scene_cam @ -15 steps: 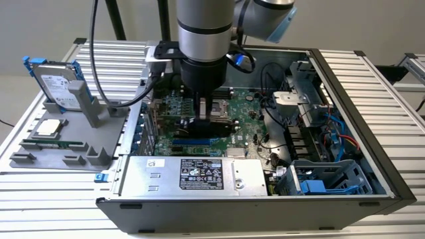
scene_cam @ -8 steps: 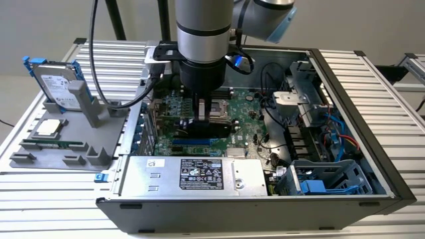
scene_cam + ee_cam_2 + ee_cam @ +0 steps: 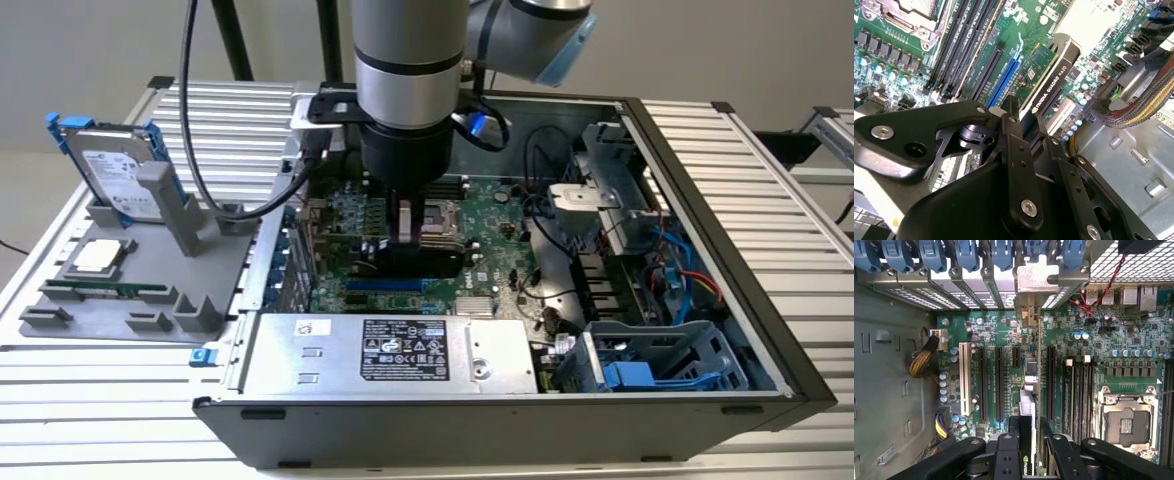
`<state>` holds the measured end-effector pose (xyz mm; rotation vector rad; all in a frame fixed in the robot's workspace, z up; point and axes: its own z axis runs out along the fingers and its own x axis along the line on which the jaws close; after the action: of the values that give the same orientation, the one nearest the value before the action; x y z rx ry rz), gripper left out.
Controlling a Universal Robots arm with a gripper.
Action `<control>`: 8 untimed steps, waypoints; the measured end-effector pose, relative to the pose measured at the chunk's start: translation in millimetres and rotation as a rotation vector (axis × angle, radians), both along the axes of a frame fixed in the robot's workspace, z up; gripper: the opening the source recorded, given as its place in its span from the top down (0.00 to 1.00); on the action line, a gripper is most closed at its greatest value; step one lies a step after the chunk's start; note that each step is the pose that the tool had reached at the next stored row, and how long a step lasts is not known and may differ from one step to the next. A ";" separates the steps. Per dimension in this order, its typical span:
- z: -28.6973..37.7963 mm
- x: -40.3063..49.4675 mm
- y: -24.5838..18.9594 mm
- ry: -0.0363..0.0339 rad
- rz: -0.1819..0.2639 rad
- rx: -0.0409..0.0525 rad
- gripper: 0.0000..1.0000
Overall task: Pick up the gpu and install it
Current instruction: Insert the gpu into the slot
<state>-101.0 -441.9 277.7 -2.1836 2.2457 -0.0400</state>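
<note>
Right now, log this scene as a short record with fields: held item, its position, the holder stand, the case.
held item: the gpu, clamped edge-on between the fingers
gpu position: above the motherboard, over the expansion slots
holder stand: grey tray at the exterior view's left, holding a hard drive and memory stick
case: computer case lying open

A work table (image 3: 134,400) of ribbed aluminium slats carries the scene. On it, at the exterior view's right and filling most of the surface, lies an open grey computer case (image 3: 507,425) on its side, reaching from the near edge to the far edge. At the exterior view's left, just beside the case, lies a flat grey parts holder (image 3: 80,325).
</note>
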 end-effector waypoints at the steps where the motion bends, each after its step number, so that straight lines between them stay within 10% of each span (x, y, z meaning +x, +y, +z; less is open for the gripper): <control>1: -0.2 0.0 0.0 0.0000 0.000 0.0000 1.00; 8: -1.8 -0.1 0.0 0.0000 0.000 0.0000 1.00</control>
<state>-101.1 -442.0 276.0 -2.1836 2.2458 -0.0400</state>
